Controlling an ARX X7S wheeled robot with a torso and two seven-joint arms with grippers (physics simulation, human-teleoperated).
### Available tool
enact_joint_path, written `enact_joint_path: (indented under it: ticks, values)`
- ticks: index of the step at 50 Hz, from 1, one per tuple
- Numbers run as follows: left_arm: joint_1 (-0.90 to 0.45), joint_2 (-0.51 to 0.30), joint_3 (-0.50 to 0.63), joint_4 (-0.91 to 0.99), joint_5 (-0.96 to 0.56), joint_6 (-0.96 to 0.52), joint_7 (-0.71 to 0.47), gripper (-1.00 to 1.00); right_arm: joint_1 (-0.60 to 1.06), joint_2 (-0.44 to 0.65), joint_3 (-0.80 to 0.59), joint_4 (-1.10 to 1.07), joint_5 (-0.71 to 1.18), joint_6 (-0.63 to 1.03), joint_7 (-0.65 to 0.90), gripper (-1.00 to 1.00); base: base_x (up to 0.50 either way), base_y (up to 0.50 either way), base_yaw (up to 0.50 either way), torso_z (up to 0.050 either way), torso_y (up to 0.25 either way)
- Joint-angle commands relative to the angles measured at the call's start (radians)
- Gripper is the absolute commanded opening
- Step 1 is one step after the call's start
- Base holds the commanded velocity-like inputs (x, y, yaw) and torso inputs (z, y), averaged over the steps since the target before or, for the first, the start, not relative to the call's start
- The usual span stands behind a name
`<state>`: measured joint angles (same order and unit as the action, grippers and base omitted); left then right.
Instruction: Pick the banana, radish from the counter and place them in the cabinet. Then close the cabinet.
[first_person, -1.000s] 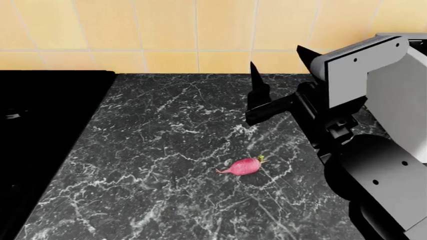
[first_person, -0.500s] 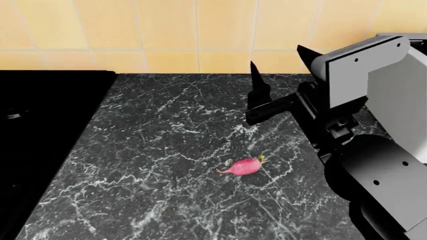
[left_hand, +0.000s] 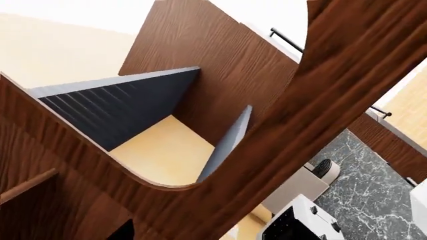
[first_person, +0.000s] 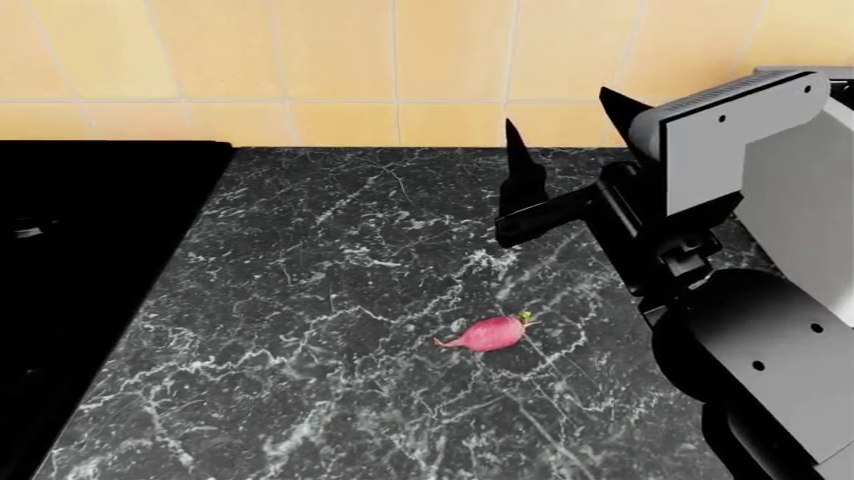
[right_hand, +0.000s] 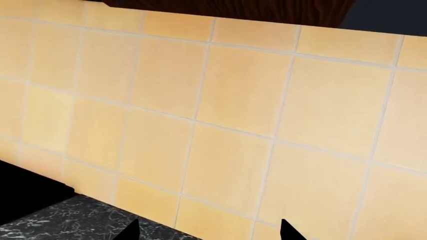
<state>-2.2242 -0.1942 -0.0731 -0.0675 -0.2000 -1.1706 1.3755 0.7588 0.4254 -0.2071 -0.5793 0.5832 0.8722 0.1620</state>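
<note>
Below the spread right gripper (first_person: 567, 150): radish (first_person: 490, 332) loose on counter (first_person: 307, 300).
Could roll aside if nudged; left jaws unseen, cannot tell, banana perhaps already stowed.

Bright even light, sharp, faint shadows

A flat black stovetop (first_person: 80, 280) sits at the left, and pale yellow wall tiles (first_person: 334, 70) run behind it

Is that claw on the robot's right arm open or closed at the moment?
Open. In the head view the right gripper shows two dark pointed fingers standing well apart with nothing between them, above the counter and away from the radish.
</note>
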Motion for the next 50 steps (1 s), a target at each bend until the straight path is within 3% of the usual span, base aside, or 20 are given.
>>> enact_joint_path:
  ticks: [1, 14, 20, 24, 31, 39, 46, 50]
  values:
    - [0.115, -0.022, -0.032, 0.19, -0.06, -0.187, -0.017, 1.0, -0.065, 0.012, -0.013, -0.004, 0.006, 0.002, 0.004, 1.0, 0.0, 0.0, 0.0, 0.0, 0.0]
    - [0.308, -0.098, 0.021, 0.388, -0.131, -0.396, -0.021, 1.0, -0.073, 0.022, -0.004, -0.007, 0.01, -0.003, 0.008, 1.0, 0.0, 0.0, 0.0, 0.0, -0.006]
    - [0.371, -0.228, 0.102, 0.388, -0.442, -0.399, -0.182, 1.0, -0.073, 0.025, -0.002, -0.007, 0.012, -0.004, 0.009, 1.0, 0.0, 0.0, 0.0, 0.0, -0.007]
    - [0.396, -0.275, 0.141, 0.382, -0.531, -0.392, -0.227, 1.0, -0.076, 0.025, -0.005, -0.004, 0.01, -0.01, 0.009, 1.0, 0.0, 0.0, 0.0, 0.0, -0.008]
    - [0.461, -0.369, 0.255, 0.412, -0.601, -0.329, -0.116, 1.0, -0.074, 0.025, -0.006, -0.006, 0.013, -0.008, 0.011, 1.0, 0.0, 0.0, 0.0, 0.0, -0.006]
    - [0.492, -0.489, 0.499, 0.411, -0.54, -0.194, 0.02, 1.0, -0.078, 0.029, -0.002, -0.005, 0.015, -0.012, 0.012, 1.0, 0.0, 0.0, 0.0, 0.0, -0.005]
    - [0.486, -0.538, 0.654, 0.409, -0.494, -0.153, 0.072, 1.0, -0.079, 0.034, 0.004, -0.008, 0.021, -0.011, 0.014, 1.0, 0.0, 0.0, 0.0, 0.0, -0.008]
    - [0.488, -0.542, 0.69, 0.401, -0.486, -0.142, 0.074, 1.0, -0.071, 0.037, 0.008, -0.014, 0.029, 0.0, 0.019, 1.0, 0.0, 0.0, 0.0, 0.0, -0.006]
